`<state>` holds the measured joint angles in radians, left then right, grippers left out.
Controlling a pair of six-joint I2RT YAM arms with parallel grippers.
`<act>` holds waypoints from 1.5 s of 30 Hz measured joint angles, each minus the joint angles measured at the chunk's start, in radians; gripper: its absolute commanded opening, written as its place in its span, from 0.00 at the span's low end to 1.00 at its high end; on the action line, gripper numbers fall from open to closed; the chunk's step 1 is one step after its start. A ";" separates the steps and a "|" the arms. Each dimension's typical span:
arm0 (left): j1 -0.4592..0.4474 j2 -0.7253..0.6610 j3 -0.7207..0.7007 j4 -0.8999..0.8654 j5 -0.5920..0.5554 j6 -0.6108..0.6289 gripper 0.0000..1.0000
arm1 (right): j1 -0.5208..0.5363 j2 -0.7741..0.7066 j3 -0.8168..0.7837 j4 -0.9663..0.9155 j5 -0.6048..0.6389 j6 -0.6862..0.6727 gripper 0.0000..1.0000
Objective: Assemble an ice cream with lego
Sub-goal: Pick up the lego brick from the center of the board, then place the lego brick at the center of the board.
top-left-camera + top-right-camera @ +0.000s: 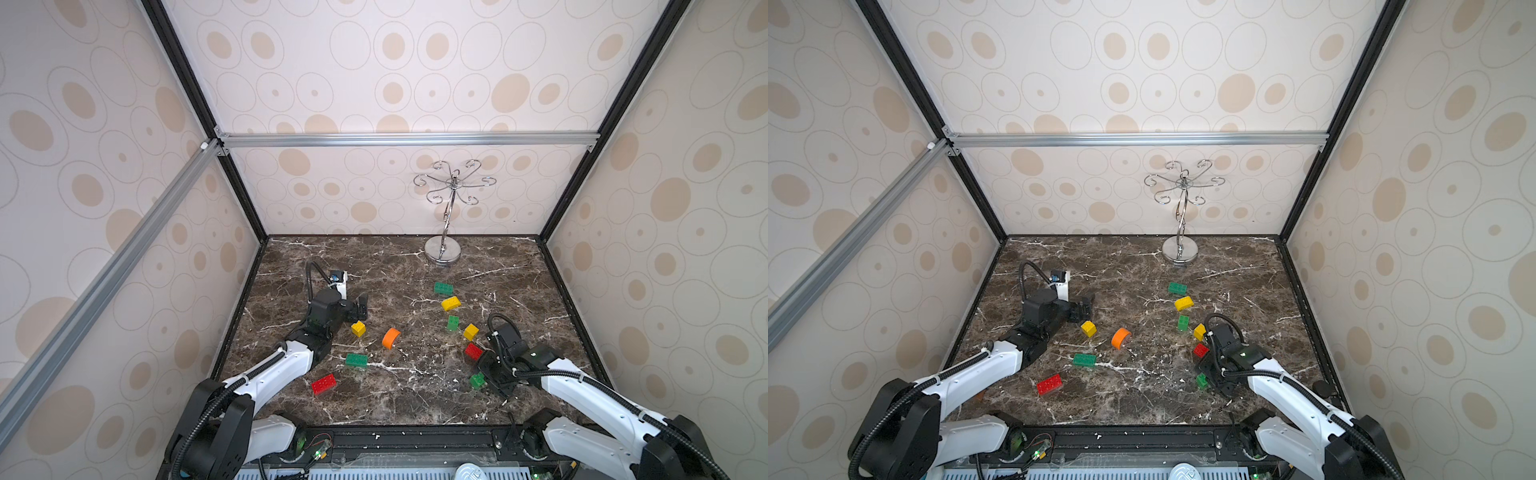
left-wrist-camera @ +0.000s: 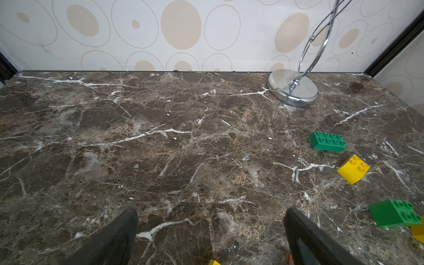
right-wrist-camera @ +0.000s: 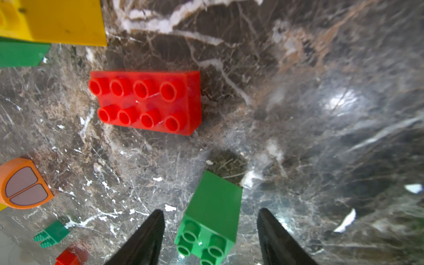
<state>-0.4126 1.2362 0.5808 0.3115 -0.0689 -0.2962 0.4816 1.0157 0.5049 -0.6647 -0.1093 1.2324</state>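
Two fingers of the right gripper stood apart, straddling the green brick with gaps either side. We found it tipped on the table, studs toward the wrist. The left gripper gaped empty, well apart.

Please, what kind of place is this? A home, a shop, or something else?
Probably a robot test booth, not a home: patterned panels on aluminium rails enclose a marble-look tabletop, with the left arm and right arm mounted at its front edge and lego bricks scattered on it.
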 measured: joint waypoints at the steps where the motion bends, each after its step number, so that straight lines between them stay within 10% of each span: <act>1: 0.000 0.000 0.000 0.000 0.000 0.000 1.00 | 0.000 0.010 0.000 0.007 0.000 0.001 0.63; 16: 0.000 0.000 0.000 -0.008 -0.009 -0.005 1.00 | 0.023 0.156 0.077 0.019 -0.010 -0.094 0.19; 37: 0.000 -0.035 0.000 -0.070 -0.050 -0.015 1.00 | 0.245 0.705 0.577 -0.067 0.106 -0.404 0.18; 45: 0.000 -0.035 0.000 -0.074 -0.055 -0.015 1.00 | 0.247 0.736 0.605 -0.079 0.106 -0.410 0.47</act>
<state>-0.4126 1.2007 0.5808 0.2371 -0.1238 -0.3111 0.7284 1.7519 1.1095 -0.7441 -0.0029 0.8223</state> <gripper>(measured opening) 0.999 0.412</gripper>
